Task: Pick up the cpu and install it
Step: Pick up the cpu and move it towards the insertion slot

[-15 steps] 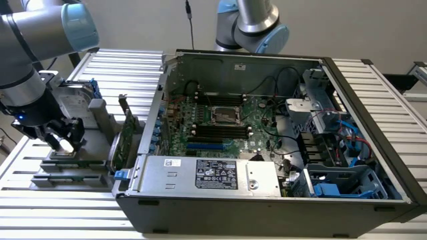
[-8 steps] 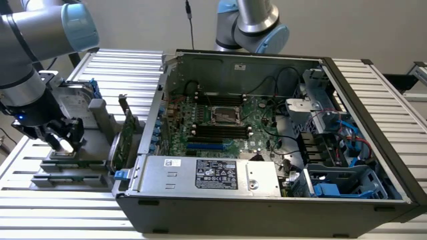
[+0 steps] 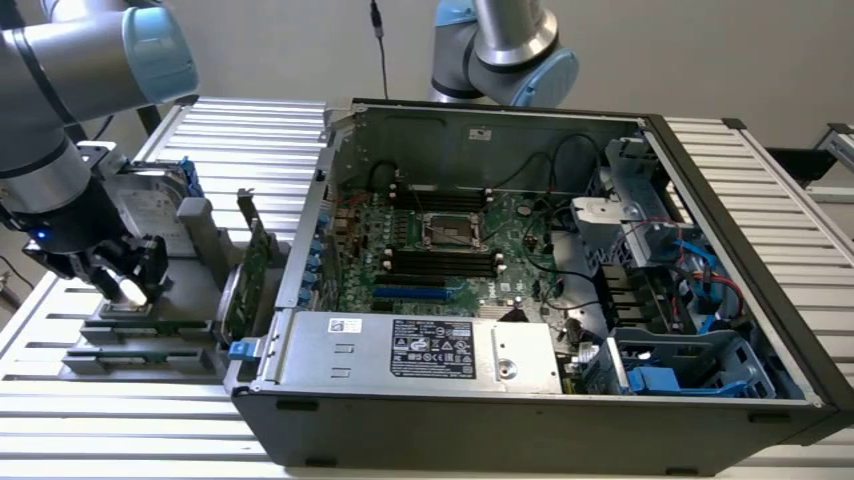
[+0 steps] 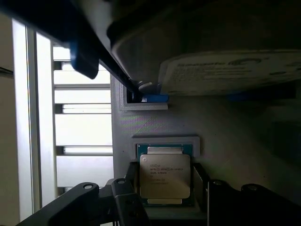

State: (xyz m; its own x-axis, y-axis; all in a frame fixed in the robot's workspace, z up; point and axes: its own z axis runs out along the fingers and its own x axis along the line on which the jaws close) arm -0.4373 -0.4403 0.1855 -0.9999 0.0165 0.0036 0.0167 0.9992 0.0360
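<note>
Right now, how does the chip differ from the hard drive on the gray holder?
The chip is small and square; the hard drive is far larger. The chip lies flat in a recess; the hard drive stands on edge. The chip's top is dull metal; the hard drive carries a white label. Both sit on the gray holder.

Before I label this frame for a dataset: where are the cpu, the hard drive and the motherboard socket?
cpu (image 4: 164,176), wrist view, middle of its silver metal top.
hard drive (image 4: 225,70), wrist view, on its white label.
motherboard socket (image 3: 450,232), exterior view, centre of the socket's square frame.
</note>
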